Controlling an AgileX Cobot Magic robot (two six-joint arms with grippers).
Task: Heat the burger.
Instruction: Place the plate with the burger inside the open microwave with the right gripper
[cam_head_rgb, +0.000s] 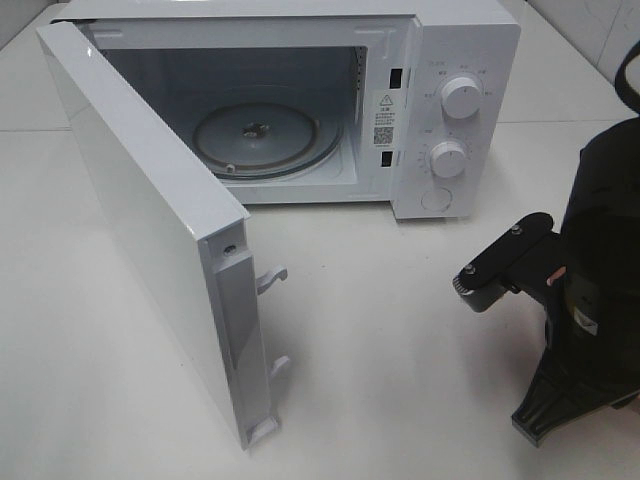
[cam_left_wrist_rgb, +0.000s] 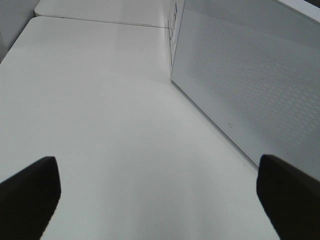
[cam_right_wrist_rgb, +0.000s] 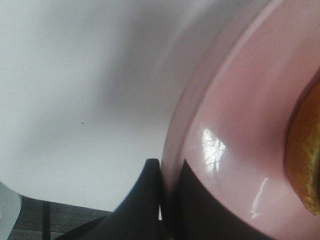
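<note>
On plate (cam_right_wrist_rgb: 235, 115) rim, right end effector (cam_right_wrist_rgb: 168, 175) clamped

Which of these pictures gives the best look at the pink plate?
The right wrist view: the pink plate fills half the frame, its rim pinched in the right gripper, with a sliver of the burger on it. The high view shows just a bit of it; the left wrist view shows just table and microwave.

You had: right arm (cam_head_rgb: 600, 270), bulky glossy black shell; flat black bracket (cam_head_rgb: 512, 252), two screws (cam_head_rgb: 516, 230); grey toothed block (cam_head_rgb: 478, 293); left gripper (cam_left_wrist_rgb: 159, 197), blunt matte-black fingers (cam_left_wrist_rgb: 31, 196); right gripper (cam_right_wrist_rgb: 167, 167), tapered black fingers (cam_right_wrist_rgb: 142, 200).
</note>
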